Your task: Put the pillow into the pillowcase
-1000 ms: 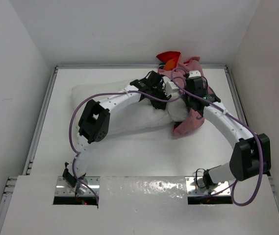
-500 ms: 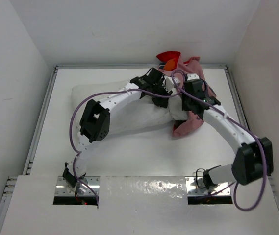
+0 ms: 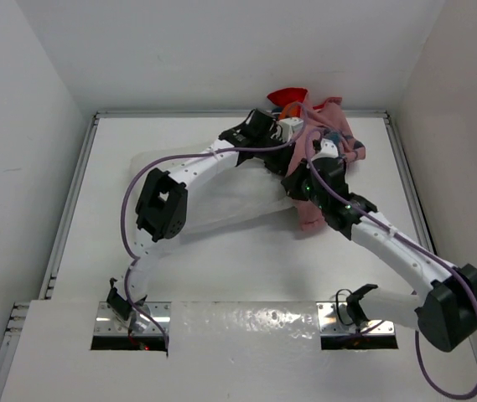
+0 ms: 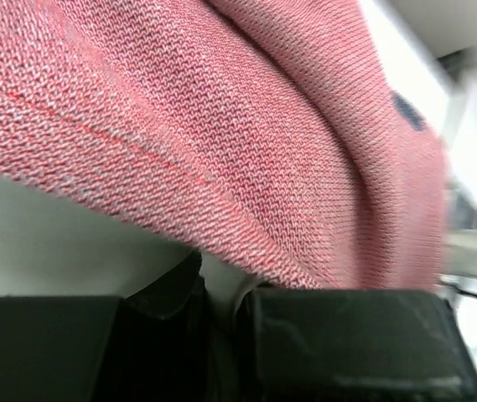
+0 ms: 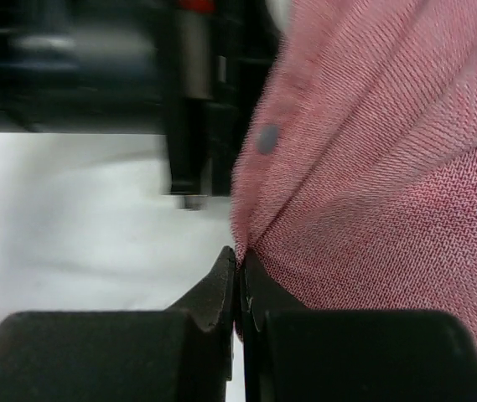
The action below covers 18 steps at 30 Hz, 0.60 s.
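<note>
Pillow and pink pillowcase point(image 3: 334, 113) are pinched in my closed tools: the left gripper point(image 4: 221, 289) holds the white pillow's corner, the right gripper point(image 5: 240, 280) the pillowcase's near edge. The pillow point(image 3: 238, 197) lies mid-table, its right end beside them. I'd spread the mouth, then draw it leftward.

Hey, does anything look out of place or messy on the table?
The pillowcase is crumpled in a heap at the far edge of the table, faded inside showing, one red corner spilling past the rim. The pillow looks undamaged.
</note>
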Each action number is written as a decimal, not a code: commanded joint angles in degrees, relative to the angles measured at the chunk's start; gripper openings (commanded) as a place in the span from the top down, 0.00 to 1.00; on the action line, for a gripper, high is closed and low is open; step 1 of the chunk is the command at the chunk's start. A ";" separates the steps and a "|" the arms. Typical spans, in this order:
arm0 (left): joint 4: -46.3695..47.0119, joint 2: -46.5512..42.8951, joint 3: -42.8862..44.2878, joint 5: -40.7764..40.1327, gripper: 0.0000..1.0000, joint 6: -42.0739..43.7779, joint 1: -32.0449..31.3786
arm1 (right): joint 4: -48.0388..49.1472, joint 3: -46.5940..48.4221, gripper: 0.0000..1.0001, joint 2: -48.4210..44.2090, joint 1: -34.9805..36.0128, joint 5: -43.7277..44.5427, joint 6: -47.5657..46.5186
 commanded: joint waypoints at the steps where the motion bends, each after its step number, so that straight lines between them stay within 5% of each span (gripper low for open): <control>1: 17.67 0.68 -1.68 17.18 1.00 -13.22 0.54 | 6.50 -2.04 1.00 0.82 -1.64 -3.36 6.87; 2: 17.77 0.59 -2.30 18.68 1.00 -13.32 0.53 | 5.79 -3.44 1.00 0.48 -3.74 -3.96 7.83; 4: 10.07 0.33 -1.96 18.35 0.76 -6.41 0.80 | 4.92 -7.05 1.00 -0.66 -9.38 -6.16 8.64; 5: 1.33 0.24 -0.39 15.73 0.59 1.37 0.80 | 3.26 -6.80 0.94 -1.71 -9.65 -4.86 4.63; 8: -10.85 0.24 3.13 8.53 0.44 12.40 0.80 | -6.32 -3.12 0.69 -1.46 -9.74 -3.70 -1.11; 9: -17.85 0.24 6.19 2.23 0.36 17.48 0.89 | -8.69 -0.24 0.53 -1.11 -9.65 -3.96 -4.69; 13: -32.40 -1.16 13.59 -15.03 0.30 27.01 2.11 | -17.48 6.02 0.34 -1.55 -9.83 -3.09 -11.05; 18: -36.99 -5.38 18.95 -27.70 0.29 30.63 5.45 | -20.76 13.05 0.34 0.64 -10.27 0.95 -13.43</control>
